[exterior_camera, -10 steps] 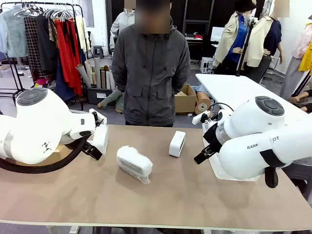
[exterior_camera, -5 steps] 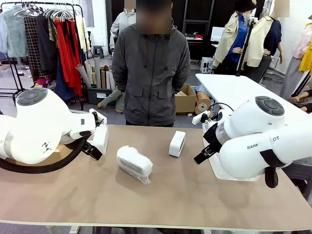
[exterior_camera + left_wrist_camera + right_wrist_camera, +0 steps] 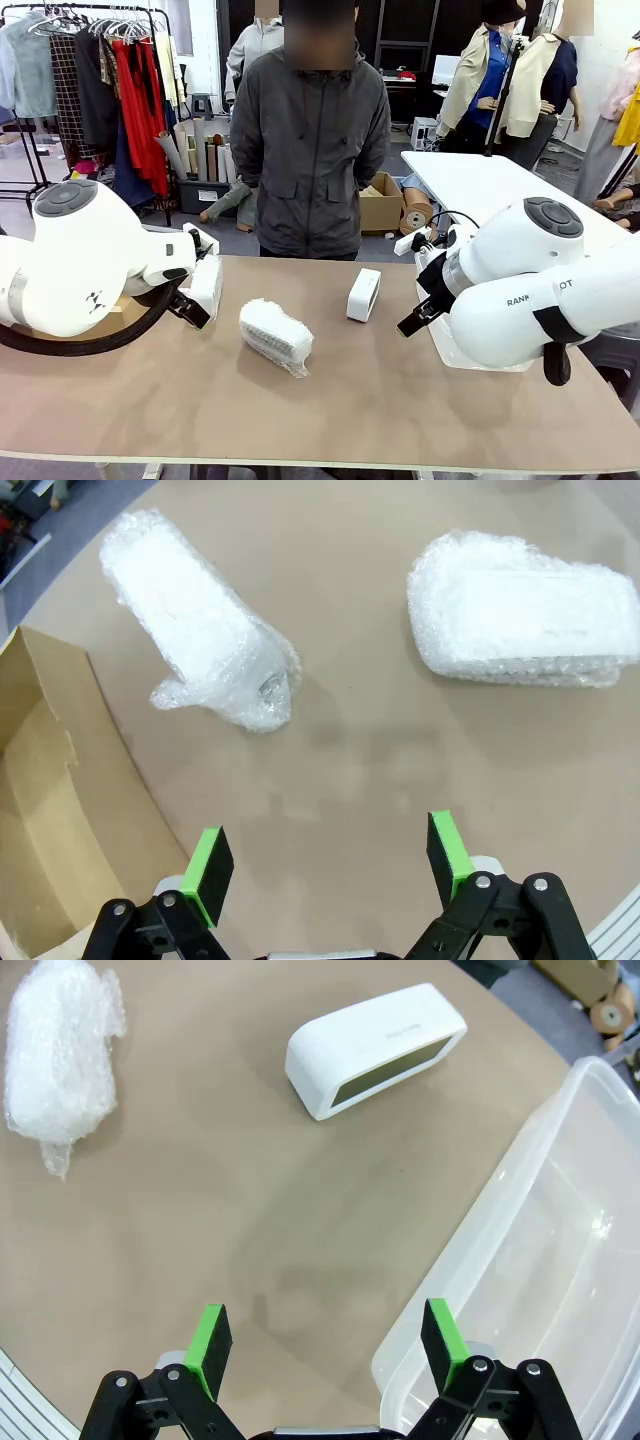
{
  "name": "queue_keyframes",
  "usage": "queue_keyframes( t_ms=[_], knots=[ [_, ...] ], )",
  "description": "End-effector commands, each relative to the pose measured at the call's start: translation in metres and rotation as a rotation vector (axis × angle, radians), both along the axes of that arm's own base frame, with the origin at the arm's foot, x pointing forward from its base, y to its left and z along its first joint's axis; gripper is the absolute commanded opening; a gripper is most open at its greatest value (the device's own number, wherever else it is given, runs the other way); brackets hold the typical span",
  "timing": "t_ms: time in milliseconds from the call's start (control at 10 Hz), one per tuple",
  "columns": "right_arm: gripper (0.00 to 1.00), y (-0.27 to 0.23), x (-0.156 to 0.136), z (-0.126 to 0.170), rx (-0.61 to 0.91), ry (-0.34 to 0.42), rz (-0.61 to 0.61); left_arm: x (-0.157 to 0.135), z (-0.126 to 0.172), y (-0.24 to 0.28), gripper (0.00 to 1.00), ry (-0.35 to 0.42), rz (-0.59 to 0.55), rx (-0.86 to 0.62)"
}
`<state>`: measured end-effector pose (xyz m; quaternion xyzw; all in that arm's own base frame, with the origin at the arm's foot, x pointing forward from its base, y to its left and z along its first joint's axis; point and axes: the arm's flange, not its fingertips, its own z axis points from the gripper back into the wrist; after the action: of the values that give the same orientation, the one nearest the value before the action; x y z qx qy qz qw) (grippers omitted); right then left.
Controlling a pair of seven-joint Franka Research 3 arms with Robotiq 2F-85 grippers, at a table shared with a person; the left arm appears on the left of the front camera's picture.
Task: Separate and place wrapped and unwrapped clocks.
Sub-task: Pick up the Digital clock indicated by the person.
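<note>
Both grippers are standing released, and nothing is being held by either.

1. The left gripper (image 3: 330, 860) is hanging over bare table with its green pads spread wide and nothing between them.
2. The right gripper (image 3: 325, 1345) is likewise holding its jaws wide apart. It is hovering over bare table just beside the clear rectangular plastic tub (image 3: 520, 1290), which is sitting on the robot's right side of the table.

Positions of the task items, all resting on the brown table top (image 3: 380, 410):

- The box-side wrapped clock (image 3: 200, 620), a white rounded block bundled in crinkly clear plastic wrap, is lying just beside the open brown cardboard box (image 3: 50, 810) on the robot's left. In the front view it (image 3: 207, 285) is showing close against the left arm's wrist. Whether it is touching the box cannot be told.
- The middle wrapped clock (image 3: 275, 337), a second white block in the same crinkly wrap, is lying near the centre of the table, well apart from both containers. The left wrist view is showing it ahead of the open fingers (image 3: 520, 610), apart from the first bundle.
- The bare clock (image 3: 375, 1050), a smooth, slim white rounded-rectangular block with a dark display face, is standing unwrapped between the middle bundle and the tub, touching neither.

A person in a dark grey jacket (image 3: 320, 150) is standing at the far edge of the table, not reaching toward any item.
</note>
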<state>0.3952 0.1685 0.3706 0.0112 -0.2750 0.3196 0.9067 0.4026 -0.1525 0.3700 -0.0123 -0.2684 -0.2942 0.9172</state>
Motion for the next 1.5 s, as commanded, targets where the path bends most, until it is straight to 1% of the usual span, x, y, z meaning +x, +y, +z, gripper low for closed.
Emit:
queue_keyframes(
  t_ms=[0,800,900,1000,1100,1200,1300,1400],
  knots=[
    [1.0,0.0,0.0,0.0,0.001,0.0,0.0,0.0,0.0,0.0,1.0,0.0,0.001,0.0],
    [1.0,0.0,0.0,0.0,0.0,0.0,0.0,0.0,0.0,0.0,1.0,0.0,0.0,0.0],
    [1.0,0.003,-0.002,-0.003,-0.014,0.015,0.036,-0.003,0.001,0.002,1.0,0.037,-0.028,-0.012],
    [1.0,0.005,-0.004,-0.002,-0.009,0.039,0.073,-0.003,0.008,-0.003,1.0,0.069,-0.052,-0.003],
    [1.0,0.007,-0.005,-0.002,0.016,0.061,0.104,-0.006,0.013,-0.001,1.0,0.093,-0.091,0.002],
    [1.0,0.009,-0.006,0.002,0.032,0.081,0.135,-0.009,0.021,-0.003,1.0,0.099,-0.112,-0.014],
    [1.0,0.012,-0.006,0.007,0.048,0.085,0.163,-0.012,0.029,-0.001,1.0,0.106,-0.147,-0.03],
    [1.0,0.014,-0.005,0.018,0.068,0.09,0.193,-0.013,0.041,0.0,1.0,0.114,-0.189,-0.049]
  ],
)
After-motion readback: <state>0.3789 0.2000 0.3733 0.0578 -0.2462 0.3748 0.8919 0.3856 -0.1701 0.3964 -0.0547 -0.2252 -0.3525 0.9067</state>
